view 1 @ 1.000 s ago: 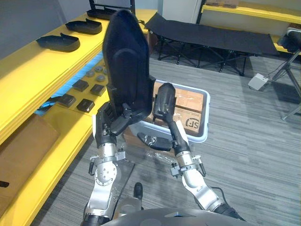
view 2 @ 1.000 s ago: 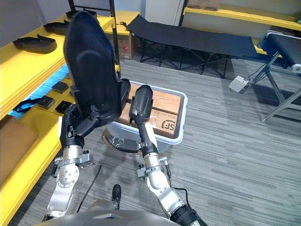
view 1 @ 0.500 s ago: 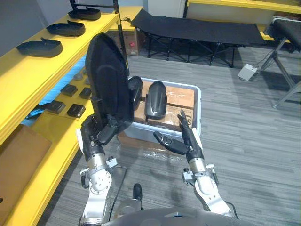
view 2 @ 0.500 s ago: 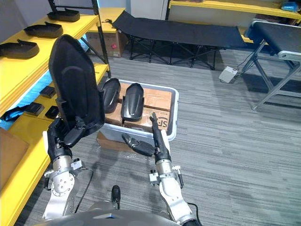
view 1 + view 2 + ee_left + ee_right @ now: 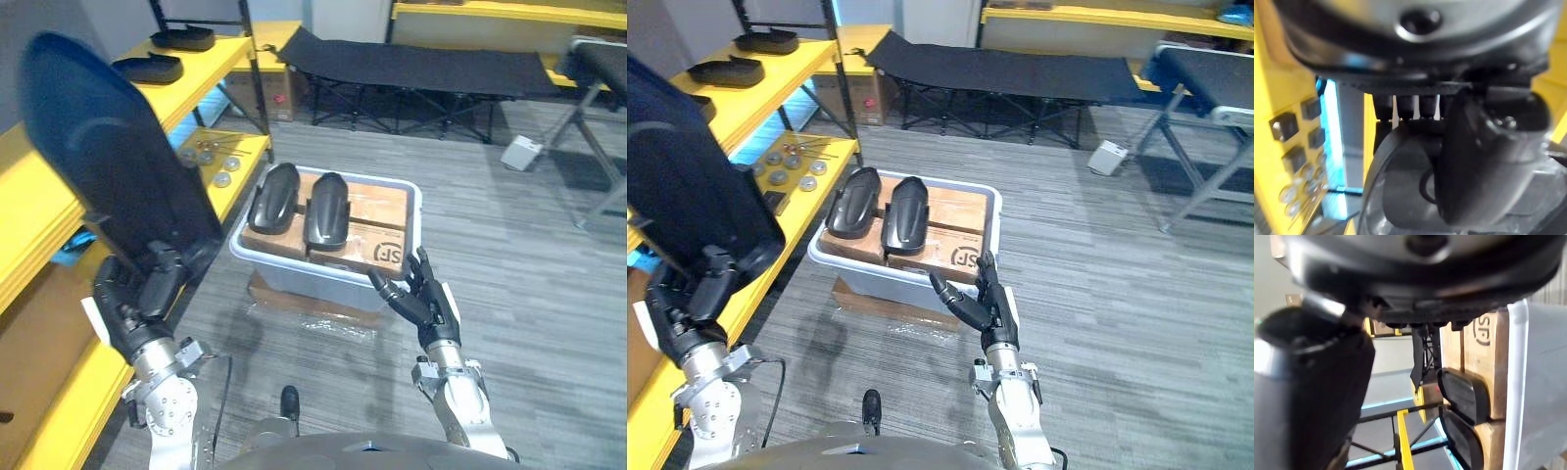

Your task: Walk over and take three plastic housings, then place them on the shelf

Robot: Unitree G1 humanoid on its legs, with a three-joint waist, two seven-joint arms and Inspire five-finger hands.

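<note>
Left hand [image 5: 137, 294] has its fingers curled round the base of one housing [image 5: 108, 166], held up beside the shelf [image 5: 220, 59]. Right hand [image 5: 426, 299] has its fingers spread and empty. Two more housings [image 5: 273, 196] lie in the bin [image 5: 304, 279] just beyond them. I'd say one grabbed, none of my three shelved yet.

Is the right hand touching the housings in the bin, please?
Apart. The right eye view shows bare cardboard between the open right hand and both housings.

Right hand [image 5: 1415, 279] empty, fingers [image 5: 1459, 325] extended. Just past the fingertips, two black housings [image 5: 1462, 391] lie side by side on cardboard boxes [image 5: 1491, 357] in a grey bin [image 5: 1542, 382].
</note>
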